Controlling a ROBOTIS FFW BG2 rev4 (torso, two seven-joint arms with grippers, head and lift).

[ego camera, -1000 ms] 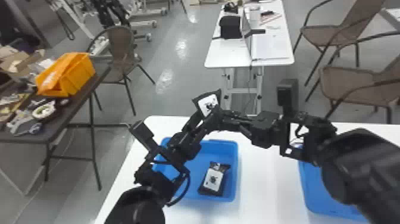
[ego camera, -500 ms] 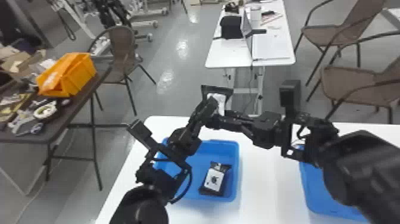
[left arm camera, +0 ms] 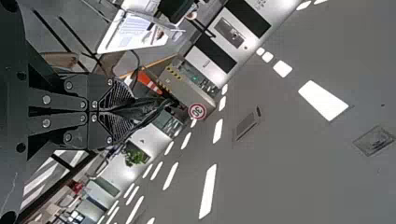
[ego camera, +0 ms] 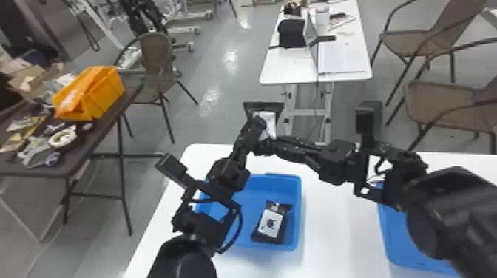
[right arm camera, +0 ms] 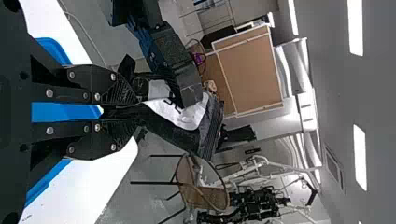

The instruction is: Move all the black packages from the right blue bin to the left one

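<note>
- Head view: left gripper [ego camera: 256, 127] and right gripper [ego camera: 273, 143] are meeting on one raised black package [ego camera: 265, 115], its white label facing out, against the floor past the far edge of the white table [ego camera: 329, 229].
- Head view: left arm [ego camera: 225, 173] is passing over the left blue bin [ego camera: 300, 207], covering part of its left side, while a second black package [ego camera: 271, 223] is lying inside, label up, just beside the right wall.
- Head view: right arm [ego camera: 388, 162] is stretching across above the strip of tabletop between the bins and is hiding much of the right blue bin [ego camera: 388, 240]; the dark side table [ego camera: 96, 140], bearing an orange bin [ego camera: 105, 96], is standing well apart at left, beyond a band of floor.
- Left wrist view: left gripper [left arm camera: 133, 111] is clenching the raised package's crumpled black wrap between its fingertips, ceiling and walls lying farther off.
- Right wrist view: right gripper [right arm camera: 139, 110] is pinching the same package by a narrow end, with the left arm crowding close and overlapping its label; a brown chair [right arm camera: 205, 193] is standing in the room behind.
</note>
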